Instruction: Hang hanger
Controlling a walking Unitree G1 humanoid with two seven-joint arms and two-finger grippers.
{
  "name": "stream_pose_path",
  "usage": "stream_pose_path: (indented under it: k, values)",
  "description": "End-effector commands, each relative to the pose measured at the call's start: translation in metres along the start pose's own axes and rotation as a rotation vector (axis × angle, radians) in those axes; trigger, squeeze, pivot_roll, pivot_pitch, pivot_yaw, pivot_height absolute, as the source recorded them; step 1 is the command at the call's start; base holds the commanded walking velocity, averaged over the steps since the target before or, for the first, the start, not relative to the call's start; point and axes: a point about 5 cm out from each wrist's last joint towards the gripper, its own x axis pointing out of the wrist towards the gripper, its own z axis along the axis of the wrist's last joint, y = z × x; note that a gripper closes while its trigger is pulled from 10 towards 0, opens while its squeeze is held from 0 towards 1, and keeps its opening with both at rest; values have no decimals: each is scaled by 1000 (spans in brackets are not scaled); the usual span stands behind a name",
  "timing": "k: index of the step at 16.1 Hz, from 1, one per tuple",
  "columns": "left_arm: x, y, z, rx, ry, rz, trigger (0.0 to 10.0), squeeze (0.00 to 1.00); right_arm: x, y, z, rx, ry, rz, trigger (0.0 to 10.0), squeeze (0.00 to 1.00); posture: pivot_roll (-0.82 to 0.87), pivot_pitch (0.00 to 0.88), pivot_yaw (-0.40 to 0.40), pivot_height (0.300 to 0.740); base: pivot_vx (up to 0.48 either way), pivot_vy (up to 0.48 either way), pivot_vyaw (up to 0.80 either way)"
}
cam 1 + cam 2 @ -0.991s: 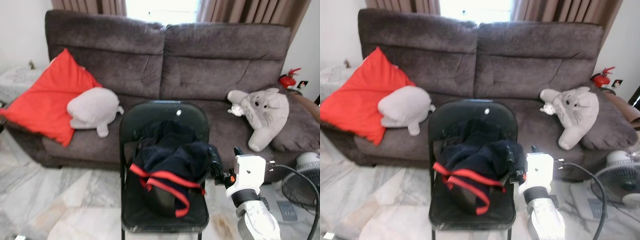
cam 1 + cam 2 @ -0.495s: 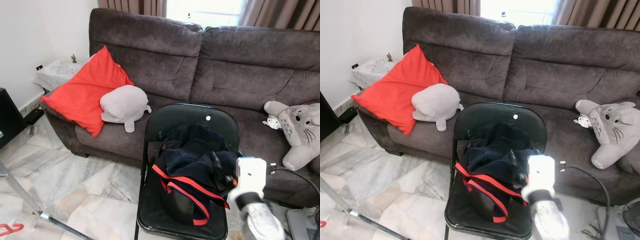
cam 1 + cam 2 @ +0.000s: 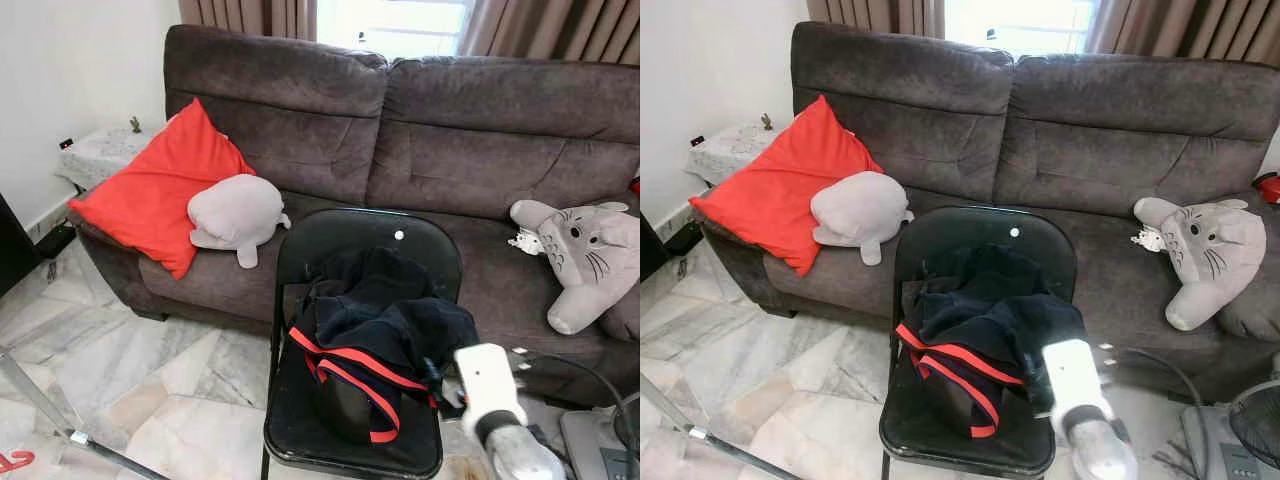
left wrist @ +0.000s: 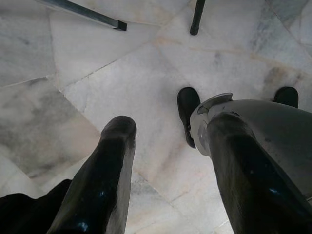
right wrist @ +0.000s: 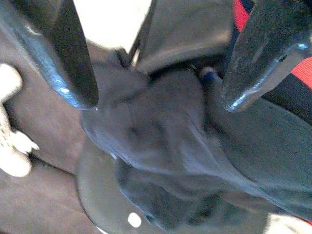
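Right gripper [image 5: 156, 92], fingers spread apart, hovers just beside the dark garment [image 3: 385, 325] on the chair [image 3: 350, 235]

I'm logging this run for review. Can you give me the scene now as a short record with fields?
setting: living room, marble floor
chair: black folding chair in front of the grey sofa
garment: dark clothing with red trim heaped on the chair seat
right gripper: jaws open, at the garment's edge
left gripper: jaws open, pointing at the floor
sofa items: red cushion, grey plush, cat-like plush
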Motion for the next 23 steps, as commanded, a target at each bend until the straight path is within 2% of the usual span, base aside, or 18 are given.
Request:
stream_pose_path:
  k: [1,4,6,10,15,20,23]
  values:
    - [0,1,0,11,14,-2,10000,0,3,0,6,-25,-27,22,10000,0,-79,30,-1,740,0,0,0]
    - [0,1,1,17,20,-11,10000,0,13,0,10,-59,-4,90,10000,0,-70,34,-1,740,0,0,0]
    - [0,1,2,24,20,-15,10000,0,19,2,4,-141,48,134,10000,0,-69,39,1,740,0,0,0]
    - [0,1,2,28,20,-17,10000,0,26,4,13,-184,57,210,10000,0,-64,40,2,740,0,0,0]
    - [0,1,3,28,24,-23,10000,0,24,2,10,-323,135,256,10000,0,-64,44,3,740,0,0,0]
    - [1,0,3,29,28,-31,10000,0,10,-5,13,-450,177,240,10000,0,-84,53,5,740,0,0,0]
    - [1,0,4,28,27,-33,10000,0,8,-7,16,-456,179,239,10000,0,-87,55,7,740,0,0,0]
